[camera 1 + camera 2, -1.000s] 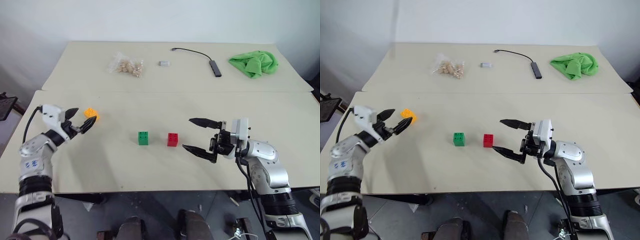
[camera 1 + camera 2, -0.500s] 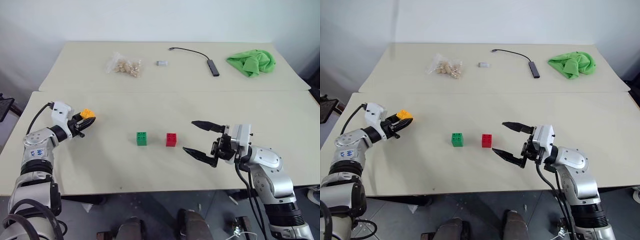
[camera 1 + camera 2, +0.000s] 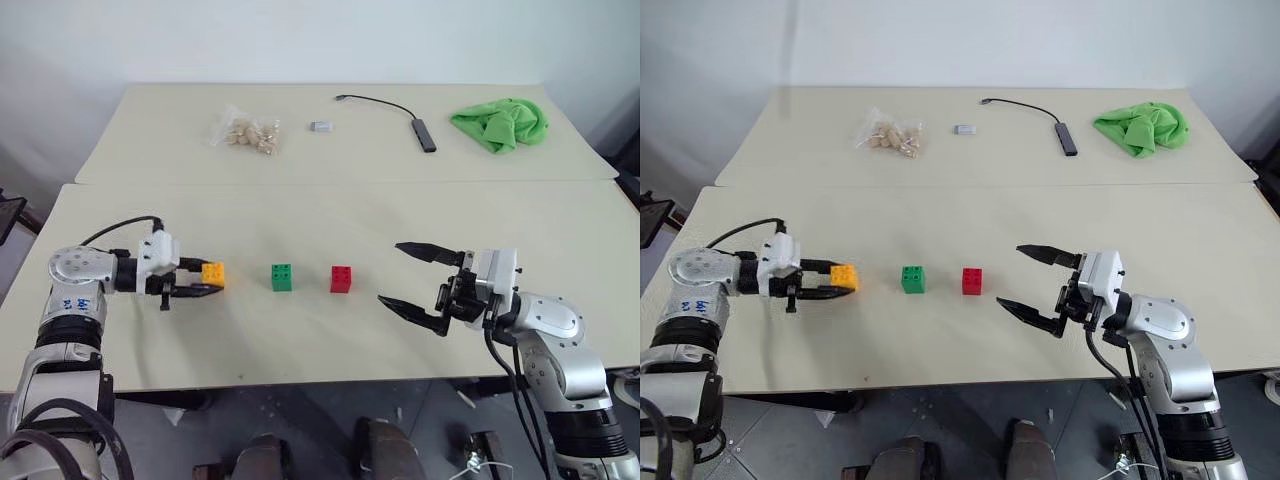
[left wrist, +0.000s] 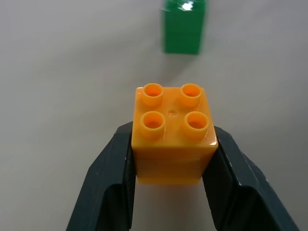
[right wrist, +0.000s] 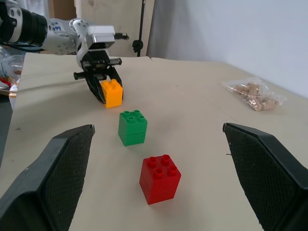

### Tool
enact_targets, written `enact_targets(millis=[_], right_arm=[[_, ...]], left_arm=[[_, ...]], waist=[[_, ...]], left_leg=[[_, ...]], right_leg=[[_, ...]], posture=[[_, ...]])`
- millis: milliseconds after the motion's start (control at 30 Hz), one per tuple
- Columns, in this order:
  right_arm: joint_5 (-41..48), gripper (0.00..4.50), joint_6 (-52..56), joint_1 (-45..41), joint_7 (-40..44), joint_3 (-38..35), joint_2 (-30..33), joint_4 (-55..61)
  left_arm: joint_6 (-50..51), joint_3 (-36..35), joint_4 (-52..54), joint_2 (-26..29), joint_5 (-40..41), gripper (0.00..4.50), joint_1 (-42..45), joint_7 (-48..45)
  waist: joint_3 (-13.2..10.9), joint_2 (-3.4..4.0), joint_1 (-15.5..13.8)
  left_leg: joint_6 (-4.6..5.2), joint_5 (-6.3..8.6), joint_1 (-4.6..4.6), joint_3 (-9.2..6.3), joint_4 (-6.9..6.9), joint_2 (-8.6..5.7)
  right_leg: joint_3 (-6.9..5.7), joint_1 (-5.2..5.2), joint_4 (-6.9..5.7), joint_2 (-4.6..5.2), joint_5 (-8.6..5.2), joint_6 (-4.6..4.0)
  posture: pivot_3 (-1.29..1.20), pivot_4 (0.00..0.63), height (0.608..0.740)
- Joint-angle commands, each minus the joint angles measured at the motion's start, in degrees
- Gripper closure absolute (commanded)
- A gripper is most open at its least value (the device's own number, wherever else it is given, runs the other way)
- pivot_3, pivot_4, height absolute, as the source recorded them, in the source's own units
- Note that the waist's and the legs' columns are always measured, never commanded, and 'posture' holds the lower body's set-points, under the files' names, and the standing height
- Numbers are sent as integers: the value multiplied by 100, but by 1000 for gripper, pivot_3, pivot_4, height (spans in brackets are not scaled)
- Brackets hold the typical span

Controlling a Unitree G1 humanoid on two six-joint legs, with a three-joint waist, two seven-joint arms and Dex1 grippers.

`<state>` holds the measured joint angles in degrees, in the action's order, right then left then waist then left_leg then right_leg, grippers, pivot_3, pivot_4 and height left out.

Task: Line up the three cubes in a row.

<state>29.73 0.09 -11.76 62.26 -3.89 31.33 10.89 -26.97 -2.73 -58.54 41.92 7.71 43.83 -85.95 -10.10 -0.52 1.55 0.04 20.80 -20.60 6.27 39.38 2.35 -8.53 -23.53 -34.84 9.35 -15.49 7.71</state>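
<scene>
The orange cube (image 3: 212,272) is clamped by the left end effector (image 3: 205,281), beside the green cube (image 3: 282,277); the right end effector (image 3: 412,276) is spread wide.

The 3 cubes are plain, unpatterned plastic: the orange-yellow cube (image 4: 173,136) with 4 round studs of the same colour on top, the green cube (image 3: 282,277) a solid mid green, and the red cube (image 3: 342,279) a bright solid red. The tabletop (image 3: 300,340) is a pale beige, uniform and unmarked. The left gripper (image 3: 205,281) has black fingers (image 4: 108,185) on a white and silver-grey wrist, and the right gripper (image 3: 412,279) has black fingers (image 5: 57,166) with a finely dotted texture. At the far side lie a bright green cloth (image 3: 500,124), a clear bag of beige pieces (image 3: 243,132), a black cable (image 3: 395,112) and a small grey block (image 3: 320,127).
</scene>
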Motion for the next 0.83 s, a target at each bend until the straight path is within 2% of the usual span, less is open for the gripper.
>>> enact_targets(millis=[33, 167, 233, 333, 433, 633, 833], right_arm=[[93, 0, -2, 7, 35, -84, 61, 119], [84, 0, 13, 9, 62, -62, 58, 97], [101, 0, 68, 12, 114, -25, 70, 91], [160, 0, 163, 12, 255, -16, 125, 73], [341, 0, 543, -198, 649, -49, 445, -42], [503, 0, 1267, -989, 1322, 27, 1232, -259], [158, 0, 1324, -1547, 1677, 326, 1441, -533]], left_arm=[[-301, 115, -268, -21, -159, 2995, 240, -149], [-277, 142, -546, -64, -229, 2995, 416, -9], [-65, 150, -564, -35, -202, 2239, 462, -114], [187, -4, -410, 9, 2, 1423, 467, -156], [1053, -378, 241, 416, 490, 528, 93, -333], [2358, -1206, 2374, 1112, 1344, 528, -1357, 100], [2560, -1675, 3716, 1149, 1559, 528, -2271, 651]], waist=[[0, 0, -13], [0, 0, -15], [0, 0, -10], [-1, -1, -3], [-2, -3, 3], [-13, 15, 64], [-14, 15, -69]], left_leg=[[0, 0, 0, 0, 2, 0], [2, 1, -2, -2, 9, 0], [2, 1, -2, -3, 9, 0], [2, 1, -3, -3, 9, 0], [2, 1, -7, -5, 9, 1], [0, 2, -7, -2, 8, 14], [0, 8, -22, -15, 37, 20]], right_leg=[[0, 1, 1, 0, 0, 0], [0, 3, -1, 1, 0, 1], [0, 3, -2, 1, 0, 1], [0, 2, -3, 1, 0, 1], [-1, 0, -2, 1, 0, 1], [3, -10, -7, -2, 0, -1], [-8, -6, -11, -4, -1, -3]], posture=[[0, 150, 740], [0, 150, 740], [0, 150, 740], [0, 150, 740], [0, 150, 740], [0, 150, 740], [0, 150, 740]])
